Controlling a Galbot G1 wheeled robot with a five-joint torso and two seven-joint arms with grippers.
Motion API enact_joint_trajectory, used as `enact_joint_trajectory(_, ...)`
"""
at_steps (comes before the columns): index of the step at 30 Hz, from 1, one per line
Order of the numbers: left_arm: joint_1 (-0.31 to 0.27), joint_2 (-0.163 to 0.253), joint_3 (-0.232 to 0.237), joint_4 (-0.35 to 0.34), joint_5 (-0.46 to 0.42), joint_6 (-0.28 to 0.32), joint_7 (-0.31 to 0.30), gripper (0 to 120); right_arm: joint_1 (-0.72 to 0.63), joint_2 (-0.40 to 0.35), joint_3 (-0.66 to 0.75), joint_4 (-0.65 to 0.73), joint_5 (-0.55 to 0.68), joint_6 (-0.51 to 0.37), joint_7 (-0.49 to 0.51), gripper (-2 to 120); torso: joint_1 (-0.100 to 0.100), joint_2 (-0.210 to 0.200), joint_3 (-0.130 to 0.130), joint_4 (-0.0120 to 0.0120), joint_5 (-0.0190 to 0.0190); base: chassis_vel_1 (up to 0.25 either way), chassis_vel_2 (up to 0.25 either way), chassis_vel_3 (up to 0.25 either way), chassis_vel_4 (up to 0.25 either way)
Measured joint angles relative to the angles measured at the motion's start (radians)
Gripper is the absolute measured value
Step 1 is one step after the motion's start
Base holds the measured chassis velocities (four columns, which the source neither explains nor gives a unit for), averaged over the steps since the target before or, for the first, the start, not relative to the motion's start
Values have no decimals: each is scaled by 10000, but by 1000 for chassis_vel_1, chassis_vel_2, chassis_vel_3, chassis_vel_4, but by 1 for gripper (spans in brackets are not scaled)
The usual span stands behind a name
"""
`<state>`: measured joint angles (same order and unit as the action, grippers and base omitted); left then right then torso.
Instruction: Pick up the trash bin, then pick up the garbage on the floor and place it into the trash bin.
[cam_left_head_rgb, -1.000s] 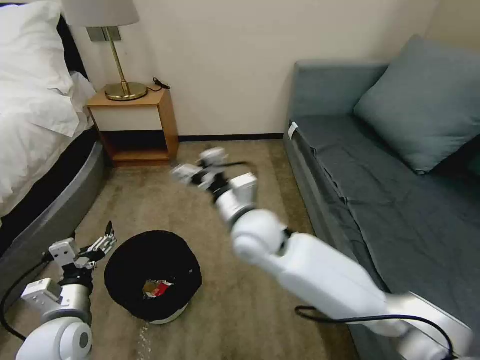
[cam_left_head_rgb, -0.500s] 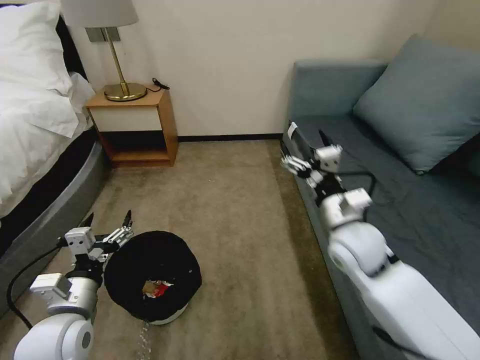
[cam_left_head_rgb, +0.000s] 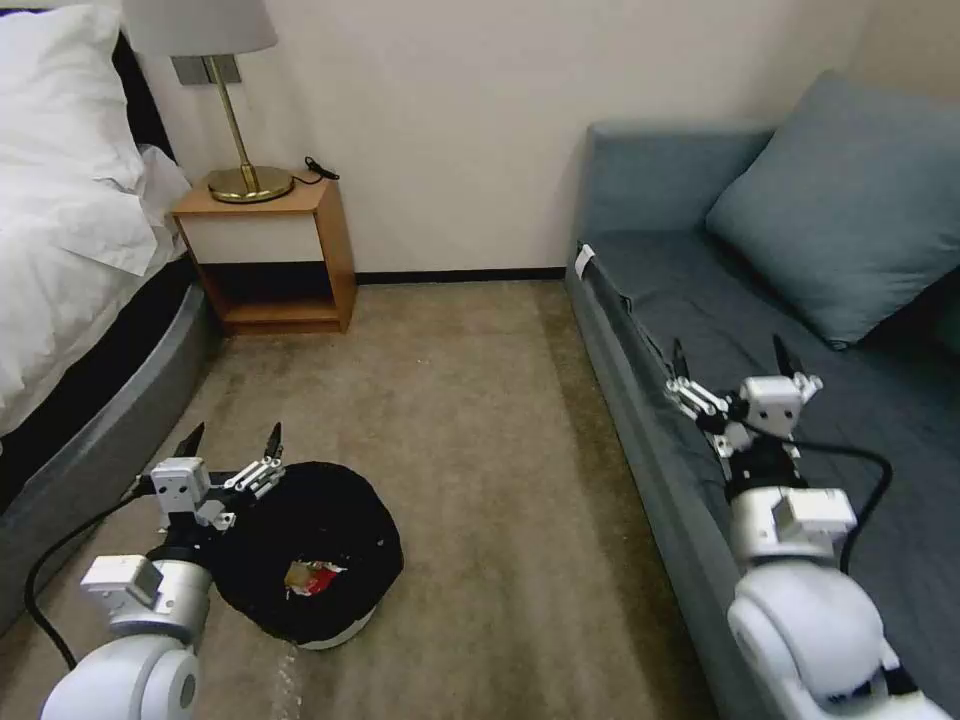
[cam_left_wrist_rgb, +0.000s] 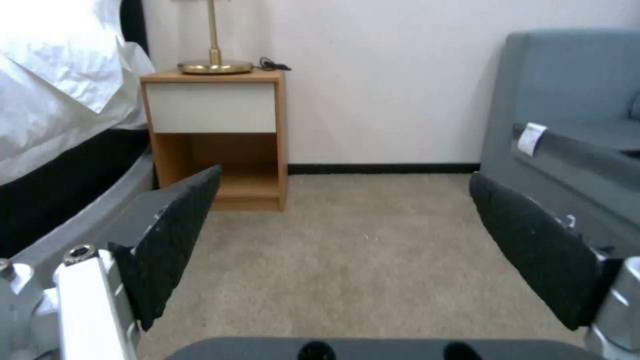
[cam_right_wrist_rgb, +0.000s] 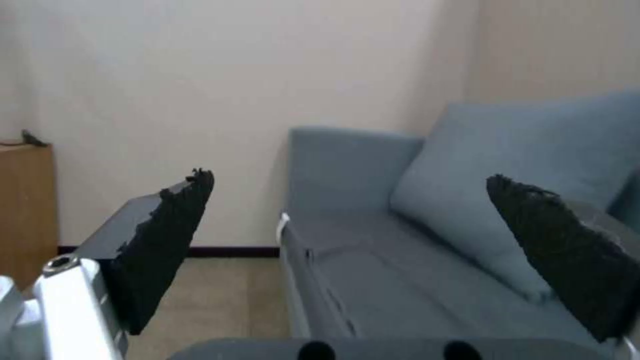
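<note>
Matt black bag-lined trash bin (cam_left_head_rgb: 310, 540); rough beige carpet (cam_left_head_rgb: 470, 450); glossy white plastic arms.

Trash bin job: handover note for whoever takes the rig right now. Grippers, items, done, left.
Left gripper: open, empty, raised near the trash bin's left rim, not touching it.
Right gripper: open, empty, raised over the sofa's seat, away from the bin.
Trash bin: sitting on the carpet in front of the robot, not held.
Garbage: a red-and-white packet and a gold-brown wrapper visible inside the bin; other pieces in it cannot be made out.
Done: garbage is in the bin.
Left: the bin is not picked up; a clear plastic wrapper lies on the carpet in front of it.
</note>
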<state>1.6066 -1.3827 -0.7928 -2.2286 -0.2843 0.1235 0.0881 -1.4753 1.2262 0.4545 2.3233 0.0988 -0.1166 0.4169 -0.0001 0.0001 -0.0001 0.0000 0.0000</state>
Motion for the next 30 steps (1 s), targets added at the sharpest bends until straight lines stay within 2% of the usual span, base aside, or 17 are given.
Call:
enact_joint_trajectory(2,48,16,114,30,116,-64,-23,100,-342,572,-239,19,-441,113,30,100,0,0,0,1,-1,0,0,0,0)
enact_joint_trajectory(6,88,66,202,34,119,-73,-38,100,-551,896,-428,19,-675,186,-9,100,0,0,0,0,-1,0,0,0,0)
enact_joint_trajectory(30,231,-194,515,121,389,-199,-355,100,-1086,1350,-934,-360,-1037,459,-30,100,1,0,1,0,0,0,0,0,0)
